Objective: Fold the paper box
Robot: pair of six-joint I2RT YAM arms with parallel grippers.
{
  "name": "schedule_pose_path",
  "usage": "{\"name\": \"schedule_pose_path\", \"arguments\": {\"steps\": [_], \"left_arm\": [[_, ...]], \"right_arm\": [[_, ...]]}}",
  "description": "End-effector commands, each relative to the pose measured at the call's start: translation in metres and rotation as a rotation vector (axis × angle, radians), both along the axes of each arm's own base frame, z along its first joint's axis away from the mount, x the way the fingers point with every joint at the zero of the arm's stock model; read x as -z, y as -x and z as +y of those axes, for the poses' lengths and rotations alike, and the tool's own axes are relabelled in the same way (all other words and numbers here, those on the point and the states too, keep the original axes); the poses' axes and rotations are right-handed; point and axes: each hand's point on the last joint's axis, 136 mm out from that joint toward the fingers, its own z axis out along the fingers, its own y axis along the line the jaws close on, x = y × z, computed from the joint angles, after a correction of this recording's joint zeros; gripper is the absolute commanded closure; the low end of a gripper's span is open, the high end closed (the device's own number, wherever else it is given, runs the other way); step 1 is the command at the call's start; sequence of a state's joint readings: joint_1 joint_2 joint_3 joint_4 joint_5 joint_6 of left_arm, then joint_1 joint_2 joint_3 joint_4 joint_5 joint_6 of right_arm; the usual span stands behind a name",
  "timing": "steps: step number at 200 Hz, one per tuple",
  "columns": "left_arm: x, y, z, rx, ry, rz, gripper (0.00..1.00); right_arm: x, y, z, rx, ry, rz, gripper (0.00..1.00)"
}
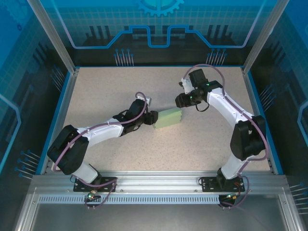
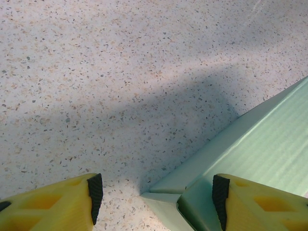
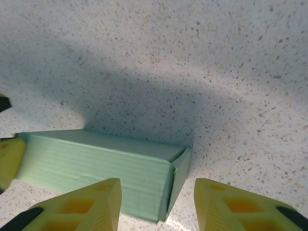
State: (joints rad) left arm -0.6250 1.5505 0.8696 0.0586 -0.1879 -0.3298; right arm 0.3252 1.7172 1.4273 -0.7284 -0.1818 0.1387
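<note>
I am looking at the paper box (image 1: 168, 118) lying near the middle of the surface (image 1: 101, 91), standing as a long formed block. The left gripper (image 1: 153, 118) is at its left end and the right gripper (image 1: 182, 100) is at its far right end.

In the left wrist view the fingers (image 2: 67, 207) are standing apart with one corner of the box between them. One finger is lying against or just over the card and the other is well clear, so nothing is being clamped. In the right wrist view those fingers (image 3: 86, 207) are standing apart too, hovering over the box's end. There the end flap (image 3: 179, 173) is gaping slightly rather than sitting flush.

That flap is what I am worrying about: I judge it is not tucked home and could be springing back. Pressing it from the right with nothing bracing the left end could be sliding or pivoting so light a box. Closing either pair of fingers across the thin card could be denting a wall. The left finger by the corner could also be snagging the box and dragging it on withdrawal.
</note>
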Motion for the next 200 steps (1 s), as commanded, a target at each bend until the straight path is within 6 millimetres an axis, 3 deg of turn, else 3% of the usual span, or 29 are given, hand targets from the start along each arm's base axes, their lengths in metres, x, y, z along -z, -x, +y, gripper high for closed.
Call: {"name": "schedule_pose_path", "arguments": {"steps": [1, 83, 137, 179, 200], "left_arm": [[0.041, 0.024, 0.009, 0.048, -0.134, 0.129, 0.35], [0.019, 0.012, -0.002, 0.051, -0.096, 0.088, 0.34], [-0.028, 0.01, -0.011, 0.048, 0.016, 0.037, 0.28], [-0.009, 0.034, -0.011, 0.026, 0.117, 0.184, 0.28], [-0.004, 0.039, -0.022, 0.024, 0.225, 0.241, 0.31]], "right_arm": [[0.017, 0.002, 0.006, -0.015, -0.047, 0.069, 0.55], [0.07, 0.035, -0.011, 0.032, -0.013, 0.162, 0.64], [0.075, 0.037, -0.009, 0.045, -0.025, 0.152, 0.65], [0.071, 0.036, -0.007, 0.042, -0.028, 0.14, 0.65], [0.068, 0.034, -0.006, 0.038, -0.03, 0.131, 0.64]]}}
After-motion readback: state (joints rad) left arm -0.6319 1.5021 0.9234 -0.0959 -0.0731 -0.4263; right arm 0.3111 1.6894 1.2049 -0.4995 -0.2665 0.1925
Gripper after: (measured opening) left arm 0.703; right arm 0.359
